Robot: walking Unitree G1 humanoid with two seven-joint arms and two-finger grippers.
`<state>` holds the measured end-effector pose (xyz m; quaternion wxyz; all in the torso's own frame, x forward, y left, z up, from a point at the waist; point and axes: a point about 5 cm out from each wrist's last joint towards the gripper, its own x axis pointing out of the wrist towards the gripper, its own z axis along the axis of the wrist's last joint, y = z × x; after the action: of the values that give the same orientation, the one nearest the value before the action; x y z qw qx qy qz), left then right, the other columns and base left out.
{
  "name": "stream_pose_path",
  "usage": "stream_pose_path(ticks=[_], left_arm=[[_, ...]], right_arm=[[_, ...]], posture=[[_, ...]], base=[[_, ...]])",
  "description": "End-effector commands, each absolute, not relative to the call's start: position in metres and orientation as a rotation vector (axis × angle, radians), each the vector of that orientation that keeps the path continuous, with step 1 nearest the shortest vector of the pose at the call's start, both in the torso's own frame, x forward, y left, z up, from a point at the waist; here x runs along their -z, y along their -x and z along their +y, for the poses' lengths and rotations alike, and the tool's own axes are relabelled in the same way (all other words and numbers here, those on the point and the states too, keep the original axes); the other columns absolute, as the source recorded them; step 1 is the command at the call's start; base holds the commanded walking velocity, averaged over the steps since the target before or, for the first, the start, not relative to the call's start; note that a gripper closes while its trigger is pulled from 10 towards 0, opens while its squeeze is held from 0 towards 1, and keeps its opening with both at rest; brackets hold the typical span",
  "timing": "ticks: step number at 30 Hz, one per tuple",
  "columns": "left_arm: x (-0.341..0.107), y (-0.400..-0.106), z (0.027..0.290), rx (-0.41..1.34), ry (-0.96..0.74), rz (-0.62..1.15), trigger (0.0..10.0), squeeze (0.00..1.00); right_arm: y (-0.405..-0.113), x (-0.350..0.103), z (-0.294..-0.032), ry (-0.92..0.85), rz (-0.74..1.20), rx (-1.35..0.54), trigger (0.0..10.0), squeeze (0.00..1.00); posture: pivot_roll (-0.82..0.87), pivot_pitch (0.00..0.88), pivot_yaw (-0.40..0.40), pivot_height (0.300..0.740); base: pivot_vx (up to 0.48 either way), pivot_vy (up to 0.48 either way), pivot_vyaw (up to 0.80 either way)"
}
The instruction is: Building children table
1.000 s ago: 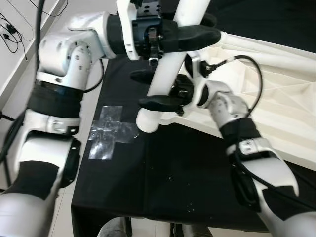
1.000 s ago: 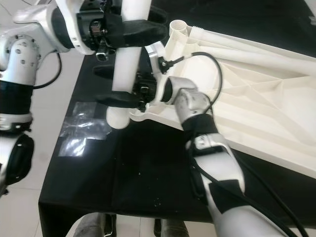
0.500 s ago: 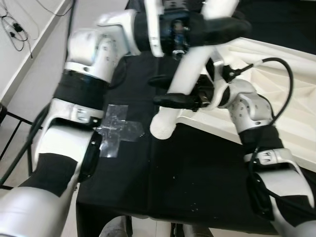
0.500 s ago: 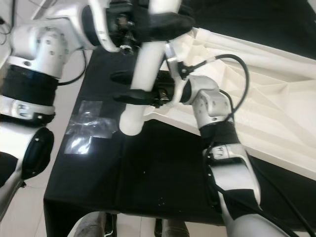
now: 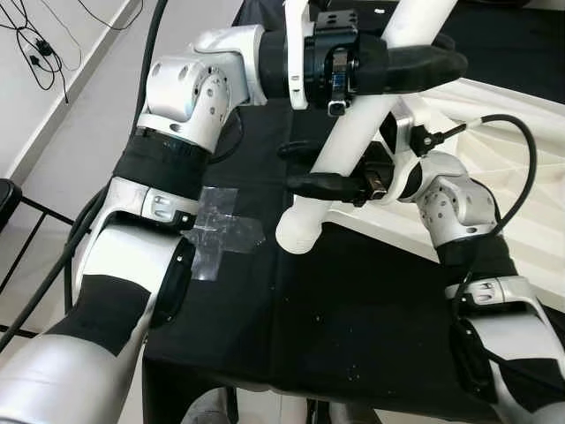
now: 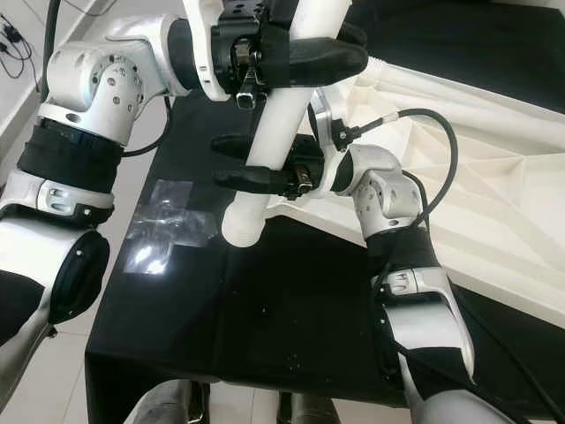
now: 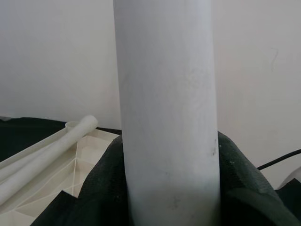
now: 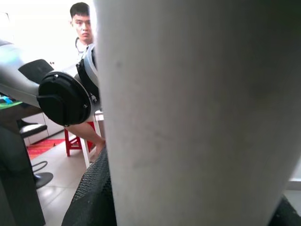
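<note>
Gripping white table leg [image 5: 353, 150]: left tool [image 5: 402, 66] clamped high, right tool [image 5: 311, 168] clamped lower.

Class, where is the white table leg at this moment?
The white table leg is held tilted above the black cloth, gripped by the left pincer higher up and the right pincer lower down, beside the white tabletop.

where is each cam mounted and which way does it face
Left and right eye views: on the head, looking down at the black table; both silver arms show, left end effector and right end effector around the white table leg.
Left wrist view: looks along its fingers at the leg, tabletop behind.
Right wrist view: close on the leg, a person beyond.
All share the leg.
</note>
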<state>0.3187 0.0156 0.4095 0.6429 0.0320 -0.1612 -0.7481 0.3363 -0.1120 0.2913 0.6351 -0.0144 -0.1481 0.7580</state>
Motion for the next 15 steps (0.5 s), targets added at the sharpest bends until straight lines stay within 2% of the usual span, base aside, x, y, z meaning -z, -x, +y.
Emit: stream_pose_path(ticks=[1, 4, 5, 6, 7, 12, 13, 14, 15], left_arm=[[-0.417, -0.296, -0.027, 1.816, -0.124, -0.454, 0.0, 0.0], [-0.418, -0.297, -0.026, 1.799, -0.136, -0.476, 0.0, 0.0], [-0.419, -0.298, -0.026, 1.779, -0.141, -0.486, 3.7, 0.07], [-0.419, -0.298, -0.026, 1.779, -0.141, -0.486, 3.7, 0.07], [-0.42, -0.3, -0.025, 1.762, -0.135, -0.487, 10.0, 1.0], [-0.438, -0.307, 0.003, 1.646, -0.069, -0.551, 10.0, 1.0], [-0.449, -0.306, 0.034, 1.604, -0.034, -0.593, 10.0, 1.0], [-0.449, -0.306, 0.034, 1.604, -0.034, -0.593, 10.0, 1.0], [-0.458, -0.302, 0.06, 1.574, -0.011, -0.628, 10.0, 1.0]], right_arm=[[-0.308, -0.289, -0.034, 0.218, -0.297, -2.033, 0.0, 0.0], [-0.31, -0.288, -0.034, 0.216, -0.3, -1.998, 0.0, 0.0], [-0.311, -0.288, -0.033, 0.212, -0.303, -1.981, 0.0, 0.0], [-0.311, -0.288, -0.033, 0.212, -0.303, -1.981, 0.0, 0.0], [-0.312, -0.288, -0.033, 0.211, -0.31, -1.966, 0.0, 0.0], [-0.322, -0.291, -0.036, 0.208, -0.346, -1.839, 0.0, 0.0], [-0.326, -0.292, -0.039, 0.209, -0.356, -1.791, 0.0, 0.0], [-0.326, -0.292, -0.039, 0.209, -0.356, -1.791, 0.0, 0.0], [-0.33, -0.293, -0.042, 0.209, -0.364, -1.751, 0.0, 0.0]], posture=[[0.08, 0.194, -0.005, 0.74], [0.08, 0.191, -0.007, 0.74], [0.08, 0.191, -0.007, 0.74], [0.08, 0.191, -0.007, 0.74], [0.08, 0.191, -0.007, 0.74], [0.08, 0.198, -0.016, 0.74], [0.08, 0.2, -0.016, 0.74], [0.08, 0.2, -0.016, 0.74], [0.08, 0.2, -0.016, 0.74]], base=[[0.0, 0.0, 0.0], [0.0, 0.0, 0.0], [0.0, 0.0, 0.0], [0.0, 0.0, 0.0], [0.0, 0.0, 0.0], [0.0, 0.0, 0.0], [0.0, 0.0, 0.0], [0.0, 0.0, 0.0], [0.0, 0.0, 0.0]])
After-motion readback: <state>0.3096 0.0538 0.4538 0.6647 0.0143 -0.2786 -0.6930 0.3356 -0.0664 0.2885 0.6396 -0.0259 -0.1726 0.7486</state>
